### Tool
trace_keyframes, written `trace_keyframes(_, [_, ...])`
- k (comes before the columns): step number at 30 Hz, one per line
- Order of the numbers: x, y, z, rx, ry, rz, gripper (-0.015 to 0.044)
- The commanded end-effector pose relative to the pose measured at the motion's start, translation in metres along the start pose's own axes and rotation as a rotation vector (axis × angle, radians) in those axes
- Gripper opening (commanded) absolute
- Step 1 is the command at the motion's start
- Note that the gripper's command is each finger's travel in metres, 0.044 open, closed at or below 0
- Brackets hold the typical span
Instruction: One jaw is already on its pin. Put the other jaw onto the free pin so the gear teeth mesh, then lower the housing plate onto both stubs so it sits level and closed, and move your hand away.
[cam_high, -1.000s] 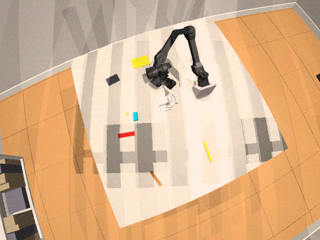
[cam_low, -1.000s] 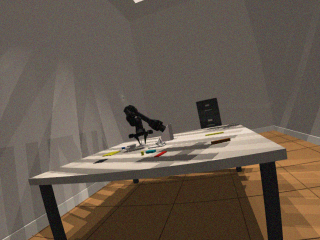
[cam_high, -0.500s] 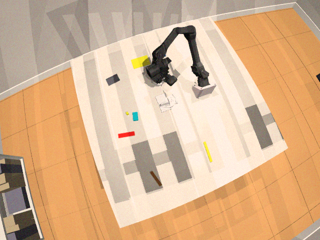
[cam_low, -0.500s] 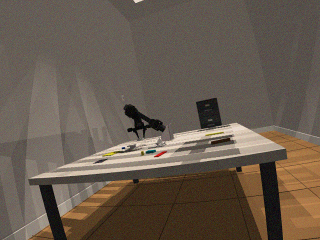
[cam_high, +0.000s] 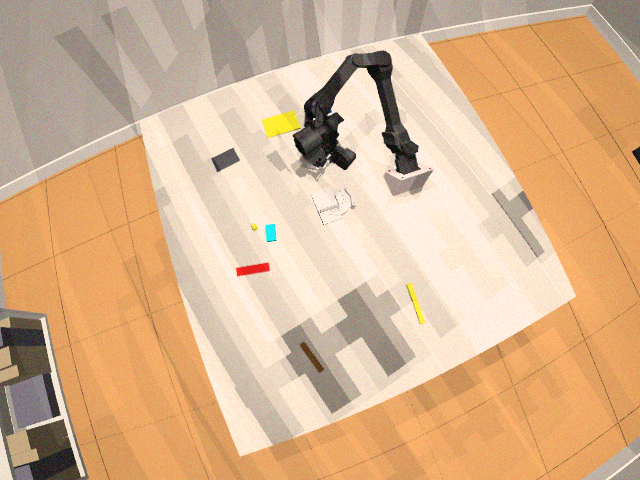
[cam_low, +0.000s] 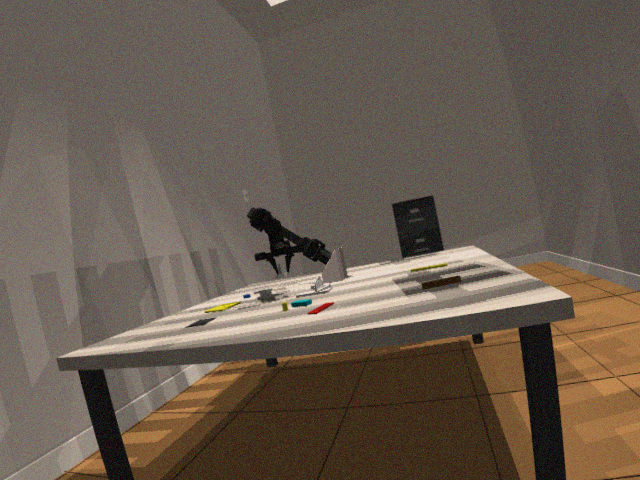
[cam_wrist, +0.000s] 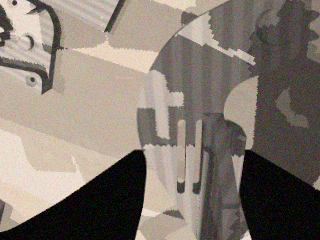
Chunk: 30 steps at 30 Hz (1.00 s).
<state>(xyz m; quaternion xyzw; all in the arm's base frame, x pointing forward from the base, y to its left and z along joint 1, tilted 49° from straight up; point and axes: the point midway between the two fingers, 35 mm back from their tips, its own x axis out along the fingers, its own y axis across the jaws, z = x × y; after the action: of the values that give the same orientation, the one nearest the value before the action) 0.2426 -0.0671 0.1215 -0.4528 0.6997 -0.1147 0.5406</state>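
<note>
Jaw (cam_wrist: 200, 85) between fingers (wrist view only), yellow sheet (cam_high: 281, 124) (cam_low: 223, 307) outside.

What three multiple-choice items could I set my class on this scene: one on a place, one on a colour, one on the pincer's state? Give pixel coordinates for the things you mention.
1. Which lies nearest the red bar (cam_high: 252, 269) (cam_low: 321, 308)?
A brown bar
B cyan block (cam_high: 270, 233) (cam_low: 301, 302)
C dark block

2. What colour is the tiny cube (cam_high: 254, 226) (cam_low: 284, 306) beside the cyan block?
A yellow
B purple
C orange

3. What is the state of the pincer (cam_high: 324, 158) (cam_low: 282, 271) (cam_wrist: 194, 152)?
A shut on nothing
B wide open
C shut on a pale slotted part (cam_high: 315, 169) (cam_low: 281, 269) (cam_wrist: 167, 165)

1 B: the top view shows the smallest gap there.
2 A: it looks yellow from above.
3 C: the wrist view shows the part between both fingers.
</note>
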Motion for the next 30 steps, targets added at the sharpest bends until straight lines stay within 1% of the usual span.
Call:
trace_keyframes(1, [-0.001, 0.006, 0.002, -0.096, -0.004, 0.005, 0.0134])
trace_keyframes(30, [-0.003, 0.043, 0.009, -0.807, -0.021, 0.011, 0.0134])
